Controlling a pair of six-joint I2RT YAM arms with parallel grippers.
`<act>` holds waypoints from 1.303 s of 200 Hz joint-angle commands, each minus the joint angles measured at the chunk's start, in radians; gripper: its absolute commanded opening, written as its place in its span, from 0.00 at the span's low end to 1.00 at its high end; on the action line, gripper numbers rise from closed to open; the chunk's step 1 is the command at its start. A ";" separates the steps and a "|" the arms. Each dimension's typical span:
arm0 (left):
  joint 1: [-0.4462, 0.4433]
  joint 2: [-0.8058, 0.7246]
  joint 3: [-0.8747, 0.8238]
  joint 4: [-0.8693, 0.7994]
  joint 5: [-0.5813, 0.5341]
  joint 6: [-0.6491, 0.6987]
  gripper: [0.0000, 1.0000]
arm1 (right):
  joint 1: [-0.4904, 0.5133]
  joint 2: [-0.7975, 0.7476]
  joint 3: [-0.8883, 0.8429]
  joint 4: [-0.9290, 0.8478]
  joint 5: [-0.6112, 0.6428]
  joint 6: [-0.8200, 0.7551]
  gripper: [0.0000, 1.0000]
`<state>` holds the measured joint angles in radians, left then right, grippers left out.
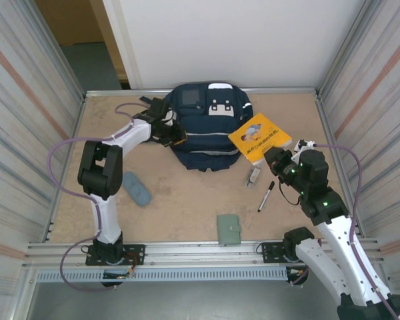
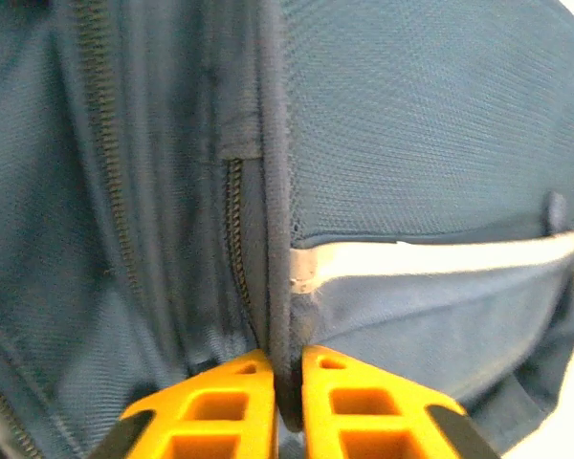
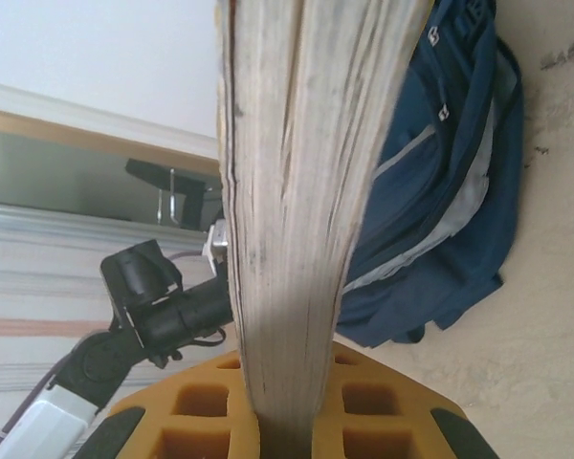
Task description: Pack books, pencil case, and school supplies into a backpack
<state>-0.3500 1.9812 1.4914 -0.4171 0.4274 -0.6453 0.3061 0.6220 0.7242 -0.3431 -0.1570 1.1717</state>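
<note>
Left gripper (image 2: 287,387) pinched shut on the zip-side seam (image 2: 273,239) of the large navy fabric backpack (image 1: 207,133) at its tips, probably to hold the mouth open, while right gripper (image 3: 285,382) clamped the thin yellow paperback book (image 3: 297,172) between its jaws, backpack just ahead, for loading.

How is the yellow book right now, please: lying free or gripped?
Gripped: the right gripper is shut on the yellow book at its page edge. It clears the table.
</note>
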 commanded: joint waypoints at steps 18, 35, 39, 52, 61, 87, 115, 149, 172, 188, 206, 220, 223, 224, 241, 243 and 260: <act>-0.006 -0.139 -0.020 0.168 0.125 -0.045 0.00 | -0.002 0.031 -0.020 0.114 -0.062 0.078 0.00; -0.007 -0.161 -0.017 0.201 0.124 -0.105 0.00 | 0.001 0.030 -0.035 0.069 -0.064 0.150 0.00; -0.007 -0.162 -0.009 0.202 0.128 -0.113 0.00 | 0.000 0.025 -0.044 0.078 -0.071 0.163 0.00; -0.007 -0.154 0.043 0.168 0.127 -0.113 0.00 | 0.002 0.010 -0.063 0.094 -0.098 0.191 0.00; -0.007 -0.150 0.080 0.140 0.113 -0.111 0.00 | 0.003 0.002 -0.059 0.074 -0.110 0.189 0.00; -0.007 -0.170 0.129 0.132 0.019 -0.116 0.00 | 0.001 -0.006 -0.016 -0.090 -0.118 0.125 0.00; -0.009 -0.209 0.136 0.165 -0.085 -0.166 0.00 | -0.002 0.007 -0.062 -0.015 -0.253 0.170 0.00; -0.043 -0.211 0.178 0.193 -0.126 -0.209 0.00 | 0.053 0.098 -0.056 0.126 -0.368 0.213 0.00; -0.076 -0.219 0.196 0.228 -0.093 -0.266 0.00 | 0.113 0.151 -0.018 0.203 -0.327 0.203 0.00; -0.104 -0.239 0.206 0.231 -0.108 -0.281 0.00 | 0.145 0.159 -0.014 0.248 -0.251 0.206 0.00; -0.123 -0.267 0.202 0.232 -0.139 -0.288 0.00 | 0.157 0.142 -0.020 0.267 -0.134 0.191 0.00; -0.130 -0.291 0.184 0.235 -0.162 -0.304 0.00 | 0.154 0.128 -0.033 0.292 -0.073 0.197 0.00; -0.131 -0.296 0.178 0.236 -0.167 -0.307 0.00 | 0.154 0.125 -0.039 0.300 -0.061 0.203 0.00; -0.132 -0.298 0.176 0.236 -0.169 -0.309 0.00 | 0.154 0.123 -0.041 0.303 -0.057 0.204 0.00; -0.141 -0.328 0.147 0.241 -0.182 -0.320 0.00 | 0.156 0.098 -0.073 0.360 0.003 0.220 0.00; -0.142 -0.331 0.143 0.241 -0.181 -0.322 0.00 | 0.157 0.095 -0.076 0.362 0.011 0.220 0.00; -0.154 -0.365 0.094 0.262 -0.172 -0.352 0.00 | 0.159 0.073 -0.089 0.408 0.068 0.173 0.00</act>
<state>-0.4923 1.7363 1.6184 -0.2813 0.2634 -0.9577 0.4603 0.7498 0.6437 -0.1265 -0.2306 1.3777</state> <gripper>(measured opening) 0.050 0.099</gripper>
